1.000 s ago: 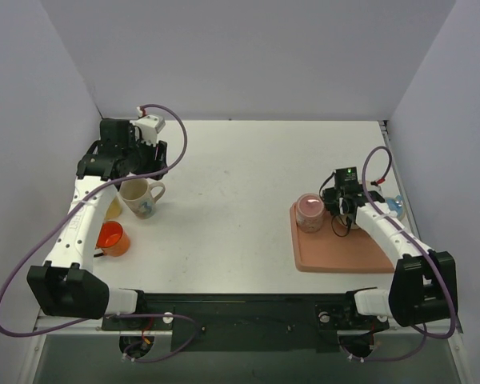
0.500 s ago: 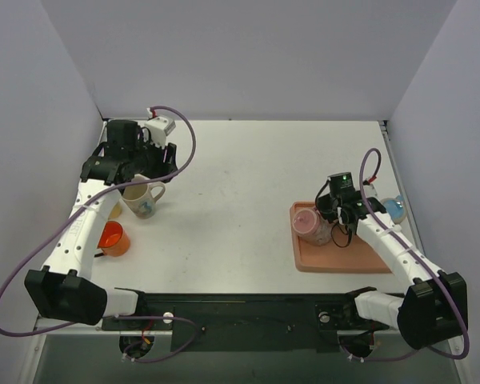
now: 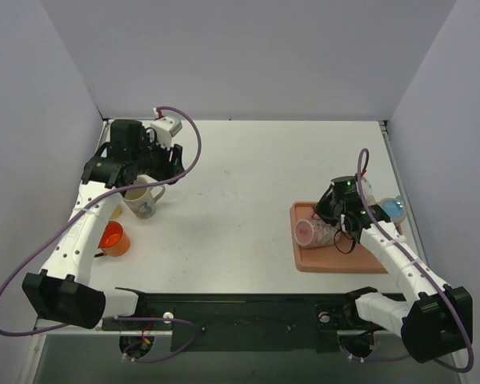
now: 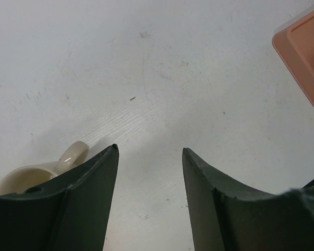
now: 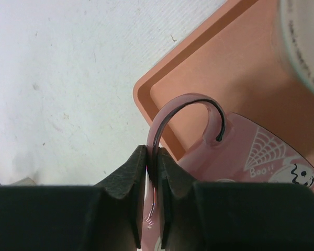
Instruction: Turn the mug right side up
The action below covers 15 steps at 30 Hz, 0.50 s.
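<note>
Mid-flip, with right gripper [image 5: 153, 159] pinched shut on mug [image 5: 251, 151] handle [image 5: 188, 102] (left gripper [image 4: 149, 157] open, empty), mug sideways, maybe touching tray [image 5: 235, 63]; next, roll mouth up gently.

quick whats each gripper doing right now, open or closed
left gripper: open, holding nothing
right gripper: closed on the pink mug by its handle

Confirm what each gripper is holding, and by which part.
Right gripper pinches the pink mug by its handle; left gripper is open, holding nothing.
</note>
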Each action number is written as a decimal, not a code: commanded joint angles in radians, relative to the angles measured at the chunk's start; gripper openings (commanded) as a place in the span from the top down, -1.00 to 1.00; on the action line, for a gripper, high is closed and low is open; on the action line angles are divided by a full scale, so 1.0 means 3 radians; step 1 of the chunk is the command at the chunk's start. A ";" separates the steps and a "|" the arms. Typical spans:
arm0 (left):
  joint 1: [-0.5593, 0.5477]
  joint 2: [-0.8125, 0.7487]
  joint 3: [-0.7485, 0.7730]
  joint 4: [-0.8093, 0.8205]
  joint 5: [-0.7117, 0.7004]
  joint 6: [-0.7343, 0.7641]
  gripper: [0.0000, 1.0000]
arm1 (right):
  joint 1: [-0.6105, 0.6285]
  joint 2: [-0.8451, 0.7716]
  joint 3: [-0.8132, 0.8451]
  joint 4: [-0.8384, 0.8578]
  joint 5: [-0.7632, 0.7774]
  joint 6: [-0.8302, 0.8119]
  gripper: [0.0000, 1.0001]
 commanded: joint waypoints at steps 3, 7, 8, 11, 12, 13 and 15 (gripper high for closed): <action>-0.0016 -0.0086 0.0176 0.0015 0.0101 -0.0007 -0.23 | 0.0028 -0.0184 0.0002 0.0263 -0.0111 -0.0472 1.00; -0.0021 -0.0071 0.0181 0.0015 0.0096 -0.0002 -0.23 | -0.0007 -0.0088 -0.0029 0.0151 -0.0101 -0.0616 1.00; -0.0026 -0.0071 0.0181 0.0010 0.0096 -0.0002 -0.23 | -0.0007 -0.0057 -0.0039 0.0121 -0.0111 -0.0626 1.00; -0.0021 -0.0076 0.0171 0.0015 0.0091 0.0003 -0.23 | -0.0002 -0.0001 -0.0034 0.0054 -0.0111 -0.0637 1.00; -0.0021 -0.0071 0.0166 0.0015 0.0086 0.0008 -0.23 | -0.0002 0.0020 -0.0039 0.0044 -0.0086 -0.0642 1.00; -0.0021 -0.0076 0.0156 0.0020 0.0086 0.0008 -0.23 | -0.0002 0.0035 -0.0049 0.0039 -0.0065 -0.0647 1.00; -0.0031 -0.0076 0.0151 0.0025 0.0091 0.0008 -0.23 | -0.0002 0.0142 -0.0024 -0.0012 -0.0029 -0.0672 1.00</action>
